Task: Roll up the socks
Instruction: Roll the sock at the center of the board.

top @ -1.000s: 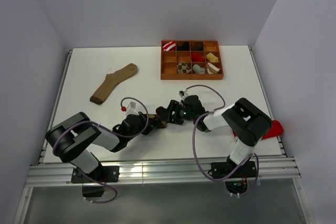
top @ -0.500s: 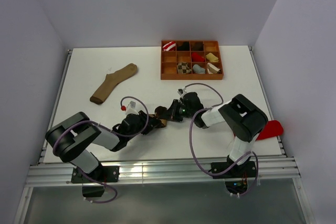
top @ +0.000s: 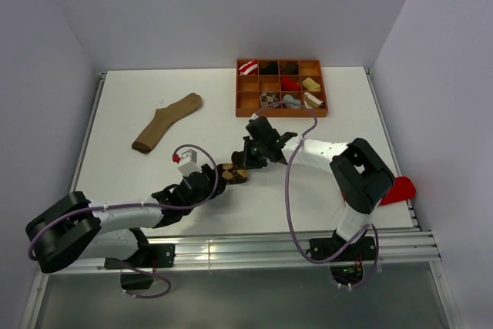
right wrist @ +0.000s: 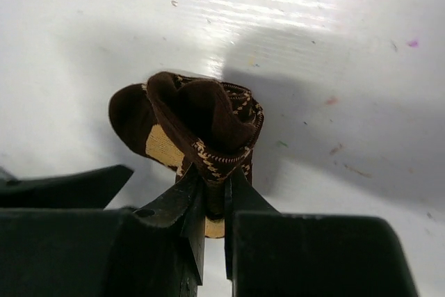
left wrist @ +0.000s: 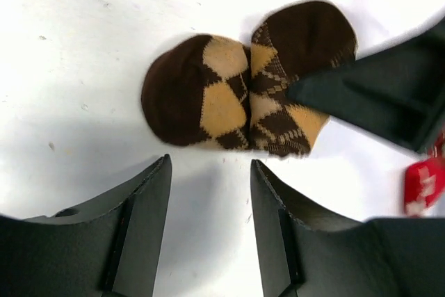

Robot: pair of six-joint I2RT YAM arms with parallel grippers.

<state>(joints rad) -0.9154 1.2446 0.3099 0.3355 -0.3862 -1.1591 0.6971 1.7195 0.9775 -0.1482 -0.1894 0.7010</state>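
A dark brown argyle sock [top: 231, 174], rolled into a bundle [left wrist: 236, 106], lies on the white table near the middle front. My right gripper [right wrist: 214, 175] is shut on the bundle's edge [right wrist: 198, 123], with fabric pinched between the jaws. In the top view my right gripper [top: 245, 166] reaches it from the far right. My left gripper [left wrist: 210, 165] stands open just short of the sock, nothing between its fingers, and sits at the bundle's near-left [top: 218, 183]. A lighter argyle roll [top: 269, 99] and a grey roll [top: 290, 100] sit in tray compartments.
A wooden compartment tray [top: 281, 112] with several rolled socks stands at the back right. A long plain tan sock [top: 166, 122] lies at the back left. A red object [top: 400, 189] rests at the table's right edge.
My left gripper has opened and drawn back from the sock. My right gripper has shut on the bundle, and its arm has stretched out farther over the table.
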